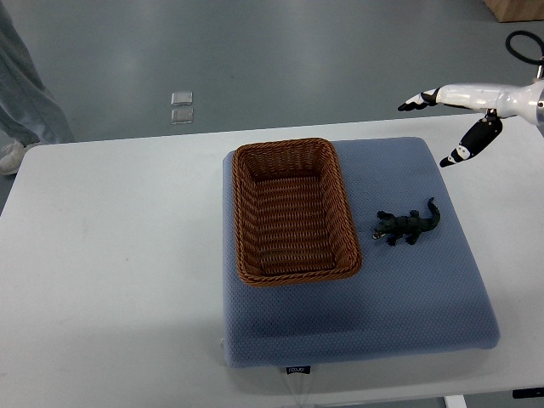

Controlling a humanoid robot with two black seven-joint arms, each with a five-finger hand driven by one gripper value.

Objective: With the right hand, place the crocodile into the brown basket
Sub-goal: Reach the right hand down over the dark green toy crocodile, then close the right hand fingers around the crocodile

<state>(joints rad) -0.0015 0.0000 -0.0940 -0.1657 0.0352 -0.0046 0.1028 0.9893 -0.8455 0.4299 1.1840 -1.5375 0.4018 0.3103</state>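
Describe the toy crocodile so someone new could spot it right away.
On the white table lies a blue-grey pad with a brown wicker basket on it. Right of the basket, not touching it, lies the crocodile: a small dark toy with a curved tail, far smaller than the basket.

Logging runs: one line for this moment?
right hand: open, holds nothing | crocodile: on blue mat, right of brown basket | brown basket: empty | left hand: unseen

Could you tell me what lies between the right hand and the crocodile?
Only a bare stretch of the blue cushion, as the top view shows; the open right hand hovers beyond the crocodile.
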